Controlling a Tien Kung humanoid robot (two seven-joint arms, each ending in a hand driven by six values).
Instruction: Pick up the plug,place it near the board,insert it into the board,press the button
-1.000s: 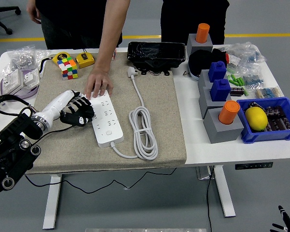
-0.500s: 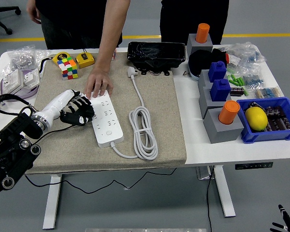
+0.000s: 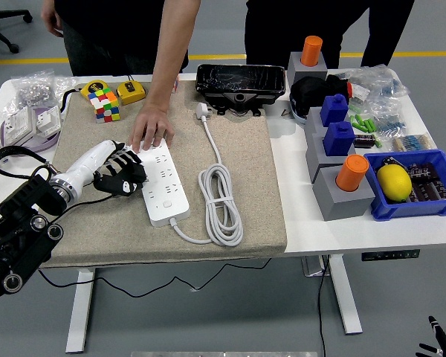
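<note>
White plug (image 3: 202,111) well beyond left hand (image 3: 120,175) | fingers curled, empty, beside board (image 3: 163,186)

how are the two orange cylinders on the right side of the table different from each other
The far orange cylinder stands in a grey block by the table's back edge; the near orange cylinder stands in a grey block beside the blue bin. The far one stands upright, the near one leans slightly. Both are orange with a grey base.
</note>
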